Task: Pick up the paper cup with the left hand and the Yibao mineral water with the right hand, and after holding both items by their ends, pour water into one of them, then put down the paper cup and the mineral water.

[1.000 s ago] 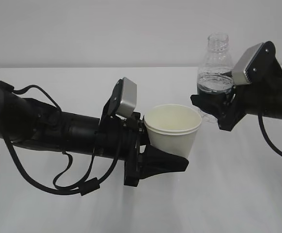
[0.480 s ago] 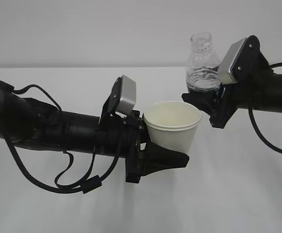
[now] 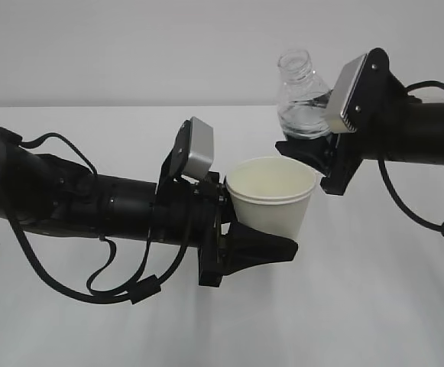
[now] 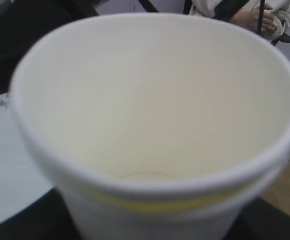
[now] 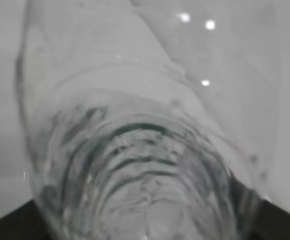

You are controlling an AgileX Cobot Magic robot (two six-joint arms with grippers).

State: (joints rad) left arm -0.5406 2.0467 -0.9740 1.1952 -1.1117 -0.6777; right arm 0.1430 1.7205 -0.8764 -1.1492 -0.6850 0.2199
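left tool point(image 3: 271, 229) clamps the light, crushable cup point(image 3: 272, 200) low; right tool point(image 3: 313, 153) grips the slick bottle point(image 3: 302, 95) at its base.

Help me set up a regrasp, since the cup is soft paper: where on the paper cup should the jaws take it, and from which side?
Grip the paper cup low on its tapered wall, from the left side, as the left hand does now. It stands upright and open, so a side grip keeps the mouth clear for the Yibao mineral water.
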